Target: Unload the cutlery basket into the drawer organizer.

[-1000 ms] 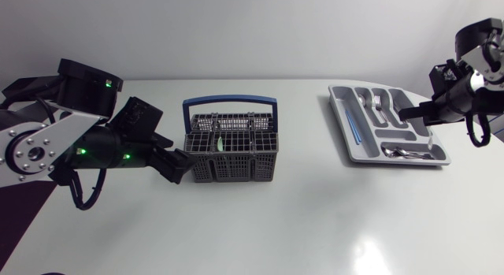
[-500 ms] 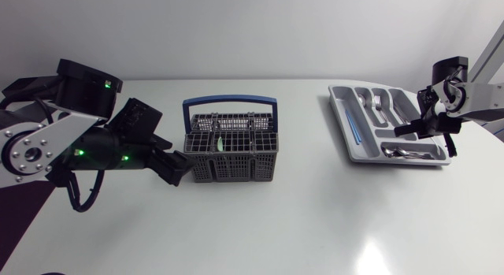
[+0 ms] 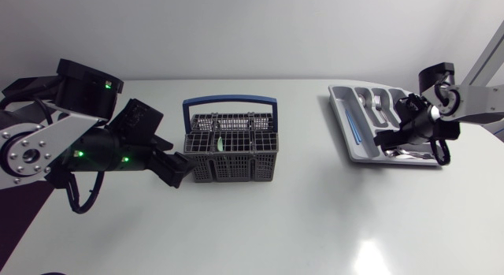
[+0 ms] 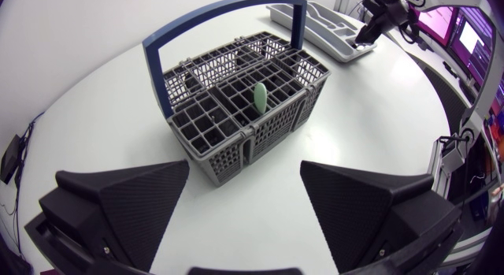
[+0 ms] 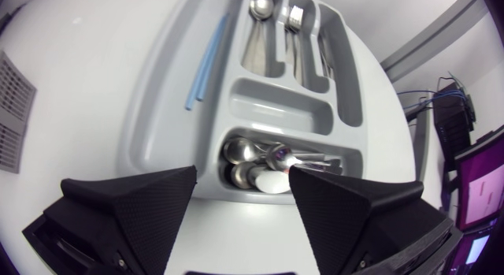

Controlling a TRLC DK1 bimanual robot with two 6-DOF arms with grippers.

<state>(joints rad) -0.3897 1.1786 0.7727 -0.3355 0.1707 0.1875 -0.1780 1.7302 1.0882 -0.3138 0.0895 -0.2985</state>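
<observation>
The grey cutlery basket (image 3: 231, 153) with a blue handle stands mid-table; a green-handled piece (image 3: 221, 143) stays upright inside it. My left gripper (image 3: 178, 166) is open just left of the basket (image 4: 244, 102), fingers apart with nothing between them, the green piece (image 4: 259, 95) ahead of it. The grey drawer organizer (image 3: 343, 125) lies at the right. My right gripper (image 3: 387, 138) hovers open over its near end. Ahead of the right gripper (image 5: 240, 204), several spoons (image 5: 268, 161) lie in the crosswise compartment of the organizer (image 5: 150, 109).
Two thin blue sticks lie in the organizer's side slot, and forks and spoons (image 5: 283, 27) fill the long slots. Bare white table stretches between basket and organizer. The basket's corner (image 5: 12, 109) shows beside the right gripper.
My right arm swung in from the organizer's right side to above its near end, and its fingers went from shut to open. The left arm and basket stayed put.
</observation>
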